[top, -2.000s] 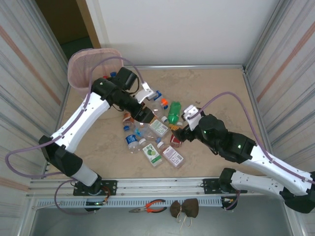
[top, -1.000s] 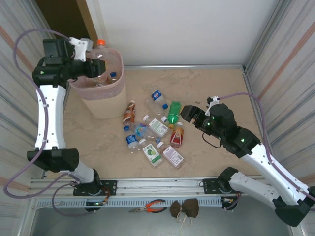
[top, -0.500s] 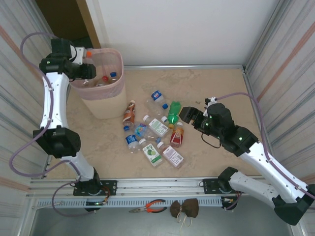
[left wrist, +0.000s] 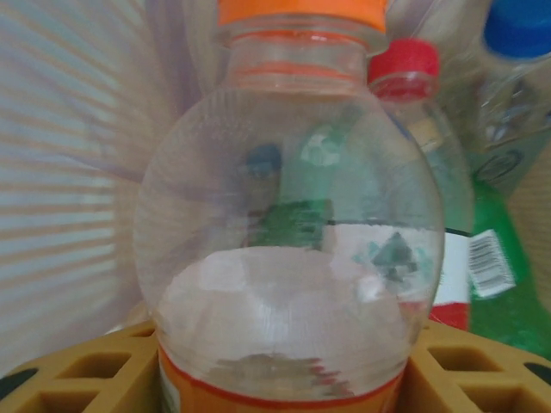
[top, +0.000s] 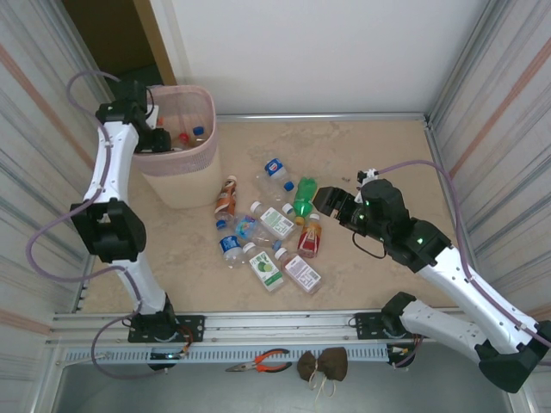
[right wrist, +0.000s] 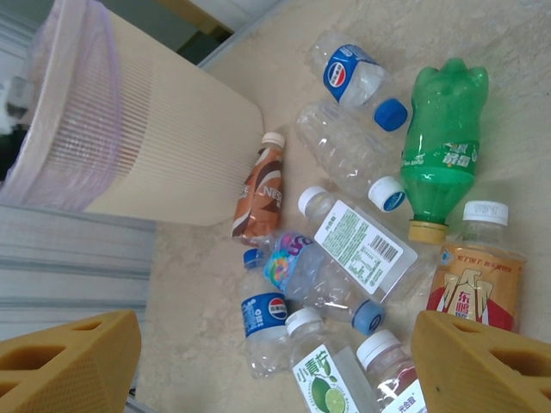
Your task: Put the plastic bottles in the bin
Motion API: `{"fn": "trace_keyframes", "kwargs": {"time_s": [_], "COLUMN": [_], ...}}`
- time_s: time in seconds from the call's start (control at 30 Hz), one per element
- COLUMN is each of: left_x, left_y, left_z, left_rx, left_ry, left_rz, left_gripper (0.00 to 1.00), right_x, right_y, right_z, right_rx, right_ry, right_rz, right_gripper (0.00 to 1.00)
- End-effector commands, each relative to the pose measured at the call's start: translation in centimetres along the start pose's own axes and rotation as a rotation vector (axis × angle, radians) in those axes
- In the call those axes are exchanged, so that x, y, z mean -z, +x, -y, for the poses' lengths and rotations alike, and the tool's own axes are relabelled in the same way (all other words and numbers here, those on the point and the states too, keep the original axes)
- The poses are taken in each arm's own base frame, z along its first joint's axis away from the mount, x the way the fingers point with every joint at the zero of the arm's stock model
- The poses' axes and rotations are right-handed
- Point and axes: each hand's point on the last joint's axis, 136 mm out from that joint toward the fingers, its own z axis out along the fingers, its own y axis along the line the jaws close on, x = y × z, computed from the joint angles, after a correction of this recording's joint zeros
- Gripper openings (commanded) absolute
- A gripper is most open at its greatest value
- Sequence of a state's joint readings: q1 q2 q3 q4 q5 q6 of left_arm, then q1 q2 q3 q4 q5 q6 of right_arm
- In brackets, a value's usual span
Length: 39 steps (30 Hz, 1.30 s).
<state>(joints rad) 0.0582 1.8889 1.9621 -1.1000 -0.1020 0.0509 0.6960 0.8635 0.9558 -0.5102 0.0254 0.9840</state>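
Plastic bottles [top: 277, 225] lie on their sides in a tight cluster at the middle of the worktop [top: 387, 155], many touching one another, while several more sit inside the bin [top: 185, 185] at the far left corner. We judge them all to be empty or nearly so: light, thin-walled, smooth and round, so they likely dent under a hard squeeze, slide between pads and roll when nudged. Our left claw [top: 157, 136] hangs over the mouth of the bin, clamped on a clear bottle [left wrist: 288, 241] with an orange cap. The wrist view shows its yellow fingers [left wrist: 77, 379] against the lower body on both sides, below the rounded shoulder, which seems a sound place because the wall runs straightest there. Our right claw [top: 324, 200] hovers just beside the cluster with its jaws wide apart and nothing between them. For it, we think the green bottle [right wrist: 443, 138] at the edge of the heap is the easiest pick, since one long side lies free. We would take it across the middle of the body, at the label, with gentle force, not at the tapered neck or cap, where the pads could slip off. The brown bottle [right wrist: 261, 194], at the cluster's edge nearest the bin, looks better suited to the left arm.
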Motion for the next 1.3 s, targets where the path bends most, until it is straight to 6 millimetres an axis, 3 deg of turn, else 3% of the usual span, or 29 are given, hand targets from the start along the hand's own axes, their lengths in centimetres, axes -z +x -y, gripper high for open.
{"fn": "trace_keyframes", "kwargs": {"time_s": [0.0, 0.17, 0.37, 0.57, 0.97, 1.27], "left_x": [-1.2, -2.6, -1.7, 1.5, 9.2, 13.7], "left_y": [1.4, 2.2, 1.5, 0.0, -1.5, -0.7], "left_z": [0.0, 0.8, 1.3, 1.5, 2.7, 4.7], "left_rx": [0.006, 0.014, 0.033, 0.052, 0.065, 0.060], "left_ry": [-0.024, 0.009, 0.038, 0.073, 0.189, 0.336], "left_rz": [-0.065, -0.100, -0.055, 0.045, 0.219, 0.326], "left_gripper": [0.57, 0.61, 0.74, 0.83, 0.83, 0.81], "right_x": [0.6, 0.7, 0.8, 0.8, 0.4, -2.6], "right_y": [-0.7, -0.7, -0.7, -0.9, -1.7, -0.9], "right_z": [-0.5, -0.5, -0.6, -0.6, 0.0, 1.3], "right_rx": [0.018, 0.018, 0.022, 0.045, 0.083, 0.106], "right_ry": [-0.008, -0.007, -0.014, -0.008, 0.039, 0.101], "right_rz": [0.019, 0.017, 0.017, 0.019, 0.021, -0.061], "right_gripper": [0.81, 0.81, 0.81, 0.81, 0.82, 0.84]}}
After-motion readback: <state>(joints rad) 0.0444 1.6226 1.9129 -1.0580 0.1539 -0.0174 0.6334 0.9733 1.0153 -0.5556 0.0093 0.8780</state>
